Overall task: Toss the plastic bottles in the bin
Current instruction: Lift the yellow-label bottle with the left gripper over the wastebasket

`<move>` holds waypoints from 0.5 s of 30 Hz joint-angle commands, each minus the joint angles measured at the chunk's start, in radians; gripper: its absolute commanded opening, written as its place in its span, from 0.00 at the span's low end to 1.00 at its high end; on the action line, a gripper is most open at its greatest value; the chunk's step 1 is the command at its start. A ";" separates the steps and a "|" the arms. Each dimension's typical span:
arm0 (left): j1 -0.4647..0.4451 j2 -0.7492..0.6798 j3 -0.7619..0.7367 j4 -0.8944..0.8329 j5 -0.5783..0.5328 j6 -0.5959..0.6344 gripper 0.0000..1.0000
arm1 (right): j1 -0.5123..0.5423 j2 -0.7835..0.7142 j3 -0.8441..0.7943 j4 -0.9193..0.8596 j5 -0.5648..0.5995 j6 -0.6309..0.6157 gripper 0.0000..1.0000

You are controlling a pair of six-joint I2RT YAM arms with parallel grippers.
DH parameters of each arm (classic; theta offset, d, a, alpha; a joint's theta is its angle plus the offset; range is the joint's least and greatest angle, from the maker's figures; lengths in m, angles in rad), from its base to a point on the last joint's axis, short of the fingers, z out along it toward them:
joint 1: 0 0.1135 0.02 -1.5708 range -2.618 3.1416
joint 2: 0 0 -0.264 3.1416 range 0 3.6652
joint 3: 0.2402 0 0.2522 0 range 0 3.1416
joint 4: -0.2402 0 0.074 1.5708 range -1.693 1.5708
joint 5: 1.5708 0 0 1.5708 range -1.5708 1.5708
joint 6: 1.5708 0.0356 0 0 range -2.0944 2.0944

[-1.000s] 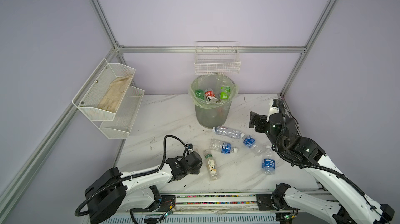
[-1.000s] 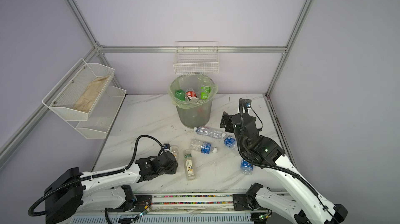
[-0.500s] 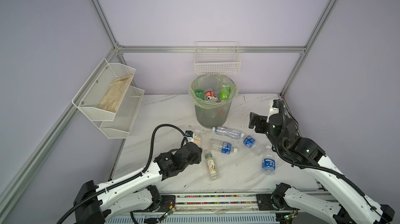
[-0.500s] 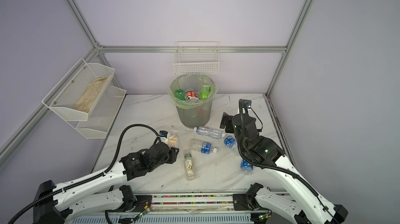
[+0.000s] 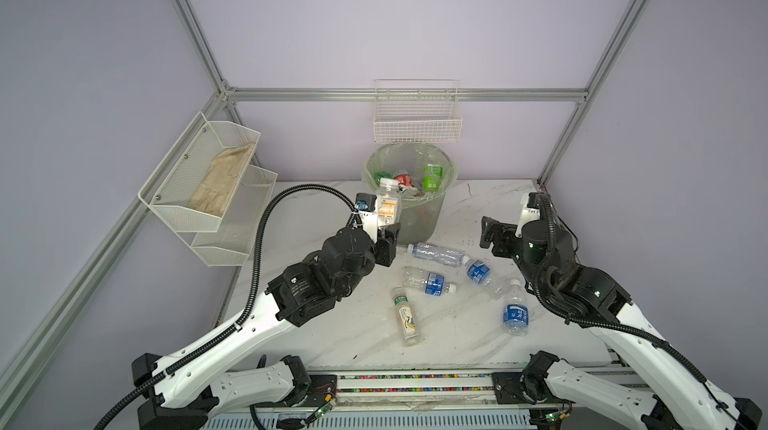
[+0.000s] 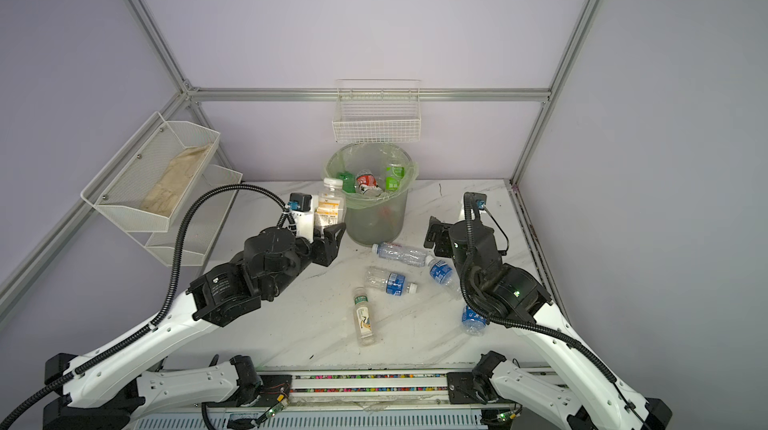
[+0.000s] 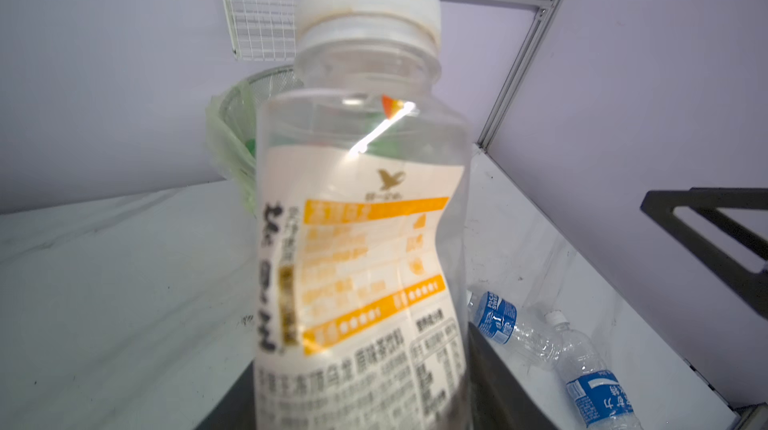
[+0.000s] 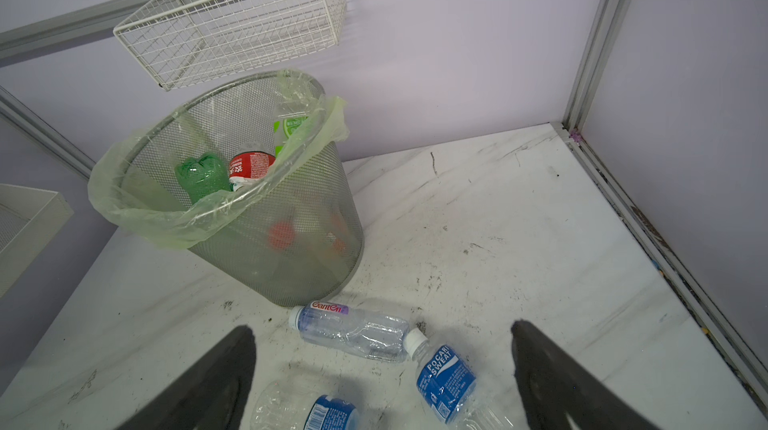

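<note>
One upright bottle (image 5: 389,205) beside bin rim (image 5: 452,170)

This looks like a robotics lab test cell: plain lilac wall panels (image 5: 374,12) set in bare aluminium framing (image 5: 407,94), a marble-patterned tabletop (image 5: 332,324), and two white robot arms (image 5: 249,332) mounted on a rail (image 5: 415,382) along its front edge. A wire basket (image 5: 417,124) and a mesh shelf (image 5: 208,182) hang on the walls, and a bin (image 5: 428,220) stands on the table.

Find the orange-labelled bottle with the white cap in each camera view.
Top view: orange-labelled bottle, cap up, at the left edge of the bin.
Top view: bottle likewise left of the bin.
Left wrist: bottle fills the centre, bin behind it.
Right wrist: bottle absent; bin shows.
Shared landmark: the bin.
</note>
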 commanded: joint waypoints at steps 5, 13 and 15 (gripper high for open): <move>-0.004 0.007 0.166 0.182 0.026 0.196 0.33 | -0.003 -0.032 0.033 -0.053 0.024 0.010 0.97; -0.004 0.004 0.182 0.267 0.042 0.250 0.33 | -0.003 -0.032 0.034 -0.057 0.025 0.009 0.97; -0.004 0.012 0.188 0.276 0.044 0.263 0.33 | -0.003 -0.032 0.036 -0.058 0.025 0.008 0.97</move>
